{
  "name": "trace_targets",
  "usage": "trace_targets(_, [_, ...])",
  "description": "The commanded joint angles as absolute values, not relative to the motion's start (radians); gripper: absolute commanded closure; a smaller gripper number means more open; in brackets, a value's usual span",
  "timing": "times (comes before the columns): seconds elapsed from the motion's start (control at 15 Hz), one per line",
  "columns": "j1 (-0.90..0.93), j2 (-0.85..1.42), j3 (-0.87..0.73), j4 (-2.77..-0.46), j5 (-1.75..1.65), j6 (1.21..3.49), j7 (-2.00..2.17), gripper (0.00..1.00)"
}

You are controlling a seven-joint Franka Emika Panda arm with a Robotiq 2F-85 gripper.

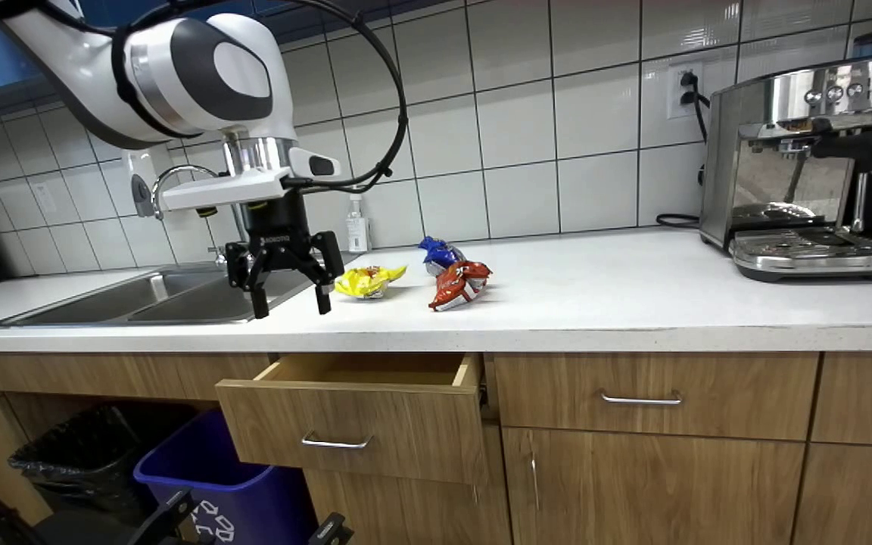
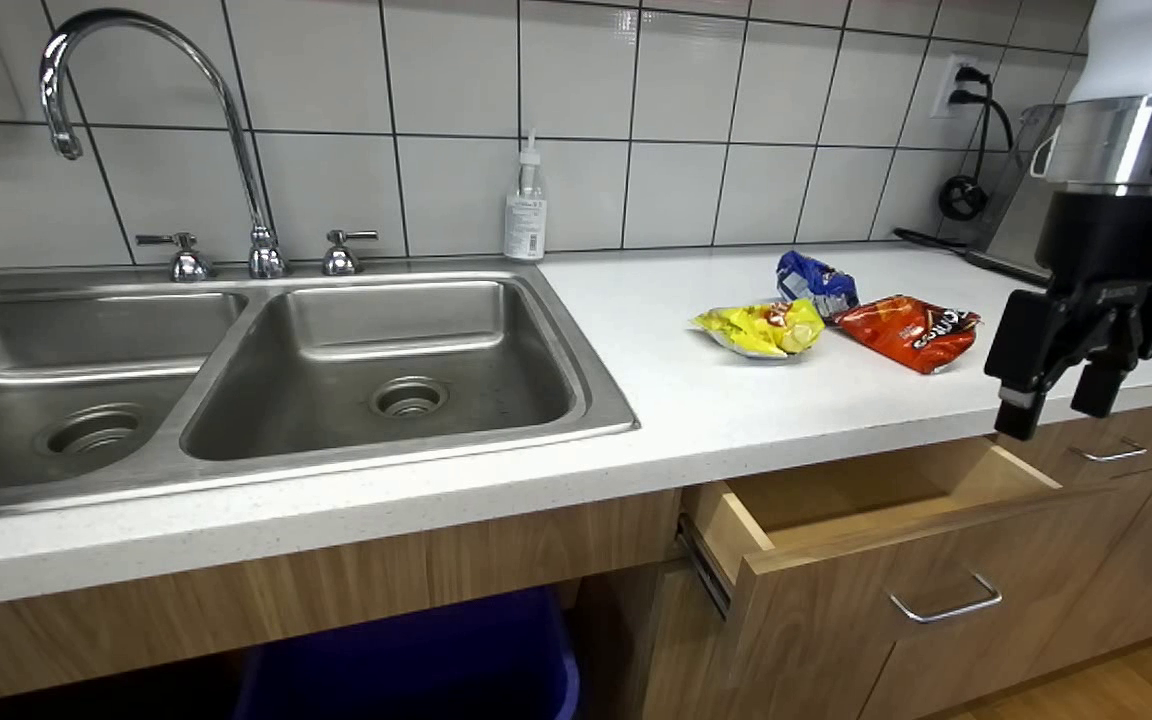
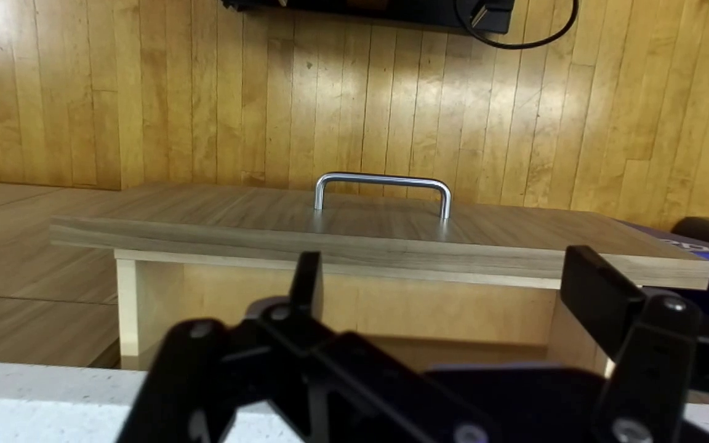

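My gripper (image 1: 292,303) hangs fingers down, open, with nothing between its fingertips. In the wrist view, the pulled-out wooden drawer (image 3: 385,251) lies below and beyond the widely parted fingers (image 3: 600,295); they appear apart from it. A silver handle (image 3: 382,179) is fixed to the drawer front. On the counter in both exterior views lie three crumpled snack bags: a yellow bag (image 2: 761,328), a red bag (image 2: 906,333) and a blue bag (image 2: 818,285) partly behind them. None touches the gripper. Only part of the drawer's bare wooden inside shows.
A steel double sink (image 2: 406,340) with a tall faucet (image 2: 236,110) adjoins the bags' counter (image 1: 595,288). A clear pump bottle (image 2: 526,210) stands at the wall. An espresso machine (image 1: 807,174) is farther along. Below are a blue bin (image 1: 216,462) and a black-lined bin (image 1: 95,446).
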State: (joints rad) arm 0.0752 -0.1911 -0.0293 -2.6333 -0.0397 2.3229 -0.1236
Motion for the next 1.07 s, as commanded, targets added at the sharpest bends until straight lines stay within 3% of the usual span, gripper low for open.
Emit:
trace_targets(0.0, [0.054, -0.15, -0.009, -2.621, -0.078, 2.365, -0.126, 0.0])
trace_targets(1.0, [0.047, 0.143, -0.007, -2.5, -0.038, 2.592, -0.16, 0.0])
